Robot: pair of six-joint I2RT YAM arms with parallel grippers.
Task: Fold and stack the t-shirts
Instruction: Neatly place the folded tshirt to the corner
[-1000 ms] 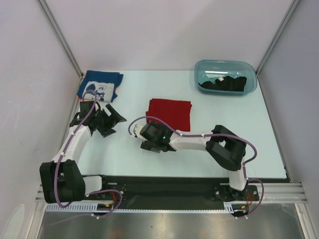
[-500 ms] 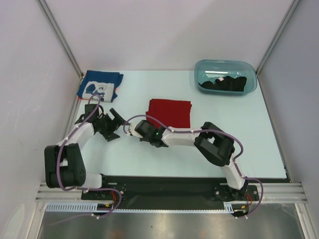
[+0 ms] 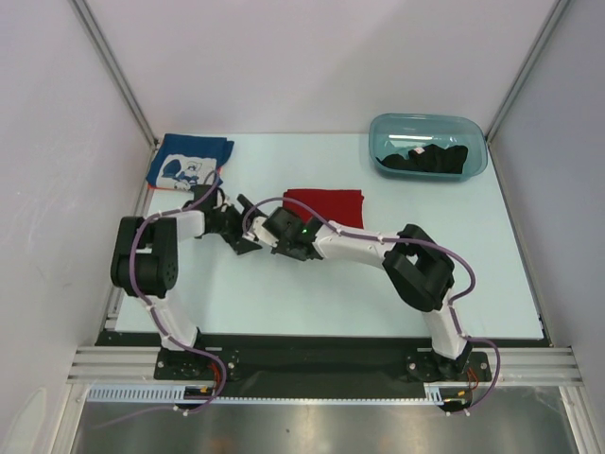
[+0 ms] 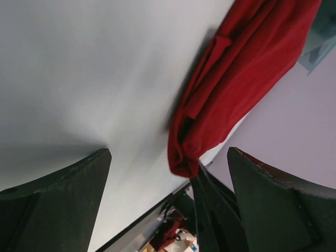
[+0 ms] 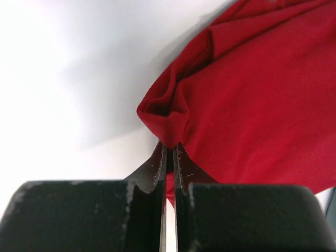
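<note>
The folded red t-shirt (image 3: 326, 203) lies at the middle of the bench (image 3: 284, 293). Its near-left corner is clenched in the right end effector (image 5: 169, 149), probably to drag it onto the blue t-shirt (image 3: 189, 163) at the far left. The left end effector (image 4: 168, 163) gapes empty alongside.

Diffuse overhead light keeps the top view bright and sharp, with faint shadows on the table (image 3: 312, 293). The right wrist view blows the table out to white. In the left wrist view the red t-shirt (image 4: 247, 68) casts a soft shadow, and the left gripper (image 4: 169, 152) looms dark and blurred.
</note>
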